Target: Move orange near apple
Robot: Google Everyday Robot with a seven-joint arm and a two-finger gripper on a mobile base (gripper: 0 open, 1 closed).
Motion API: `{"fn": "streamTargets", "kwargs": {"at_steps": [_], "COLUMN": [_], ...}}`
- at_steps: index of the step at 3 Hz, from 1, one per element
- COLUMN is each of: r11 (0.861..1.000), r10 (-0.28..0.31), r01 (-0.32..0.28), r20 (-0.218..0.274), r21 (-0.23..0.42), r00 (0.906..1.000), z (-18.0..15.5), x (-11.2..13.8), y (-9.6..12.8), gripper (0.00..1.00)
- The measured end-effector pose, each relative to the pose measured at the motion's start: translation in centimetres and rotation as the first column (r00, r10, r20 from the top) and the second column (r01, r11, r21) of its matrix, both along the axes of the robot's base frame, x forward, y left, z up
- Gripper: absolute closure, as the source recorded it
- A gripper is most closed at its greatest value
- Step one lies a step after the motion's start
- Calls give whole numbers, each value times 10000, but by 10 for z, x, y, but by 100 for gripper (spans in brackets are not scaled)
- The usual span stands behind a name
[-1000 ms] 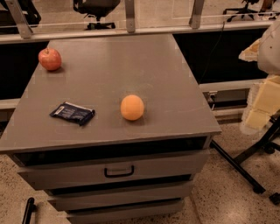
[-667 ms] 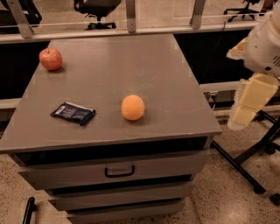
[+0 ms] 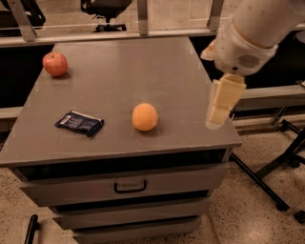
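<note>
The orange [image 3: 144,116], smooth and round, sits on the grey cabinet top [image 3: 124,71] near its front middle. The red apple [image 3: 55,64] with a small stem sits at the far left of the same top. My gripper [image 3: 220,108], cream-coloured, hangs from the arm at the right, above the cabinet's right front part. It is to the right of the orange and apart from it, and it holds nothing that I can see.
A dark blue snack packet [image 3: 79,123] lies at the front left of the top. The cabinet has drawers with a handle [image 3: 129,186] below. Black stand legs [image 3: 267,174] cross the floor at the right. An office chair [image 3: 105,10] stands behind.
The arm and gripper have swung in from the right edge toward the cabinet's right side. The orange, apple and packet have not moved.
</note>
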State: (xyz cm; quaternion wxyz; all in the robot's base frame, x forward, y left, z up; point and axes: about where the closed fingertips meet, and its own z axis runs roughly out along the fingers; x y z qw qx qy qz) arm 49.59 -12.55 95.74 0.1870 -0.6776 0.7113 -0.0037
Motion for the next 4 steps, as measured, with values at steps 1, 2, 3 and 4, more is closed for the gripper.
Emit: {"fn": "streamTargets", "kwargs": {"at_steps": [1,2,3,4], "r11": [9944,9813,9702,9665], "r10": [1025,1880,2379,2534], "r01": [-1022,-1864,-2346,-2495], "r20": [-126,-315,-537,-696], "r21": [276,485,608,604], "r00": [9947,9817,9698,9648], "z": [-12,-25,-43,-63], "x": [19,30,34,38], "y": [45,85,113,128], "gripper": [0,0,0,0]}}
